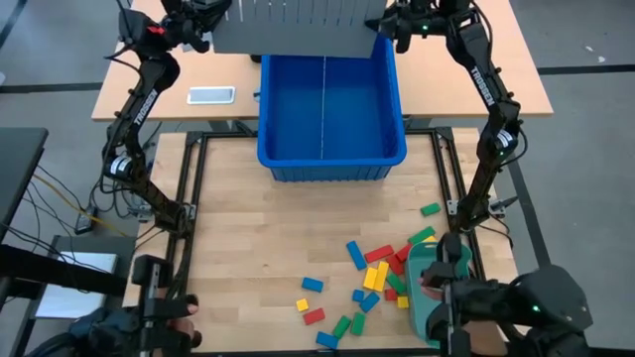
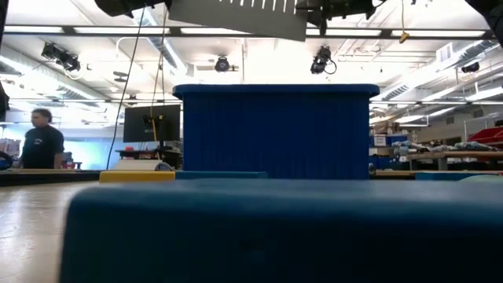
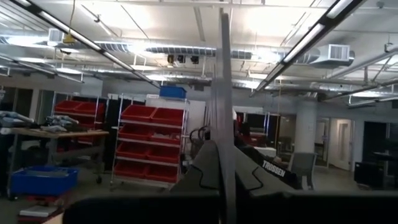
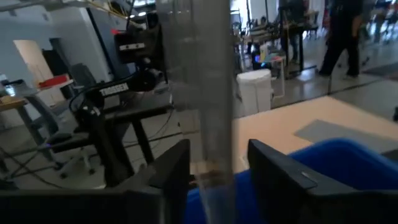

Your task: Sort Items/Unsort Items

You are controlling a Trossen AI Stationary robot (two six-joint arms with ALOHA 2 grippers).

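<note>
Above the blue bin (image 1: 330, 107), the left gripper's fingers clamp the grey divider sheet (image 1: 296, 25) and the right's are closing around its edge, "TROSSEN" lettered on each arm, while blocks (image 1: 375, 281) litter the tabletop (image 1: 258, 248).

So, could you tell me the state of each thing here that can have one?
Flat grey slotted divider sheet: lifted above the bin's far edge, held at the left end only.
Left gripper: shut on the sheet.
Right gripper: around the sheet's edge.
Deep blue plastic bin: upright, empty.
Small coloured toy blocks: scattered on the table.
Teal-green oblong tray: on the table.
</note>
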